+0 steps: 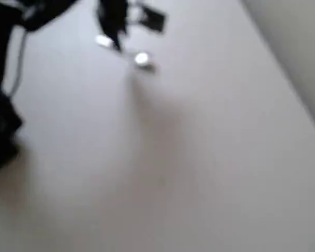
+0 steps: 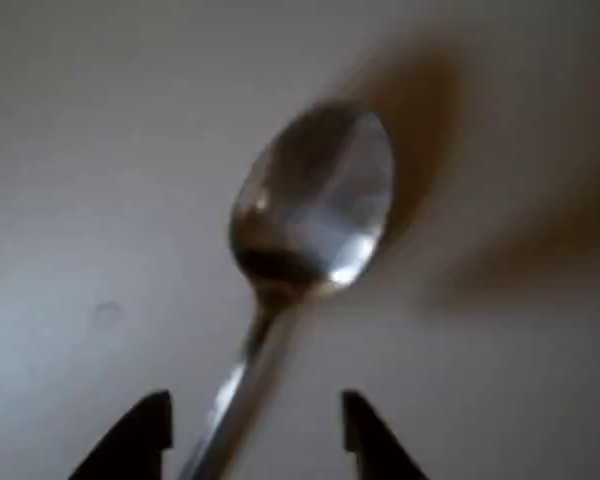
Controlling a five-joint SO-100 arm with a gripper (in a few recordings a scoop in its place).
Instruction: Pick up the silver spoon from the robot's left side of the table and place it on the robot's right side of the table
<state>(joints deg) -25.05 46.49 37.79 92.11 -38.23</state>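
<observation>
The silver spoon (image 2: 315, 200) fills the wrist view, bowl up and to the right, with its slim handle running down between my two dark fingertips (image 2: 145, 435). My gripper (image 2: 255, 430) is open; both tips stand clear of the handle on either side. A dark shadow lies up and to the right of the bowl. In the blurred overhead view the spoon (image 1: 142, 59) is a pale streak near the top middle of the white table (image 1: 163, 173), and my black gripper (image 1: 114, 32) hangs over the middle of its handle.
The table's straight edge (image 1: 283, 79) runs diagonally at the upper right of the overhead view, with a grey surface beyond it. Dark arm parts and a cable (image 1: 5, 105) occupy the left edge. White tabletop stretches below the spoon.
</observation>
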